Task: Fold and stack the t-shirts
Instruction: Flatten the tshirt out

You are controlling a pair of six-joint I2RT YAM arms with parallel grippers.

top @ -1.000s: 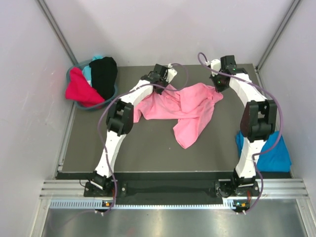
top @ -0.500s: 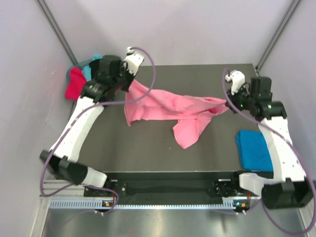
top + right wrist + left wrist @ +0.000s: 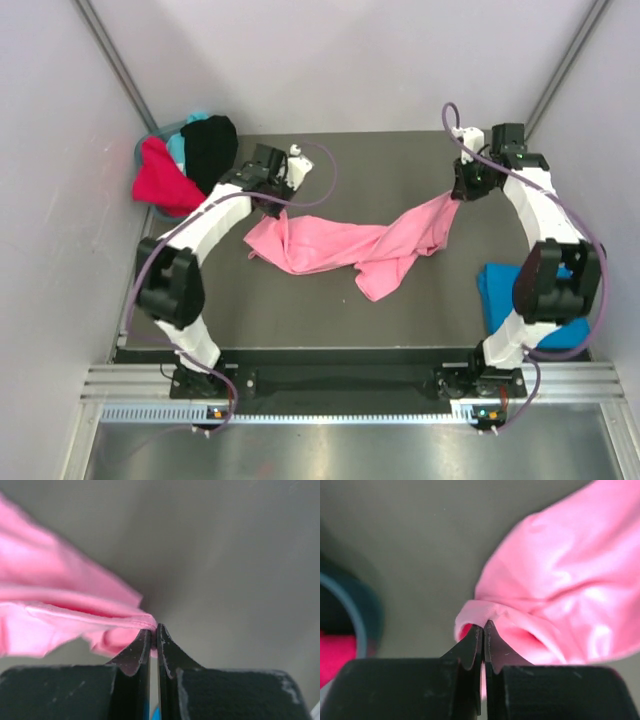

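A light pink t-shirt [image 3: 345, 245] lies stretched and twisted across the dark table. My left gripper [image 3: 272, 203] is shut on its left end; the left wrist view shows the pinched hem [image 3: 485, 617] between the closed tips [image 3: 483, 628]. My right gripper [image 3: 458, 192] is shut on its right end, with the hem [image 3: 120, 622] clamped at the tips [image 3: 153, 628]. A folded bright blue t-shirt [image 3: 500, 300] lies at the table's right edge, partly behind the right arm. Red [image 3: 160, 180], teal [image 3: 178, 147] and black [image 3: 208, 150] t-shirts sit in a basket at the back left.
The blue-rimmed basket [image 3: 143, 205] stands at the table's back left corner, and its rim shows in the left wrist view [image 3: 360, 625]. Grey walls close in the left, back and right sides. A metal rail [image 3: 350, 385] runs along the near edge.
Both grippers have come back inward and lower with the pink shirt still held. The shirt now sags onto the table, more bunched and twisted in the middle.
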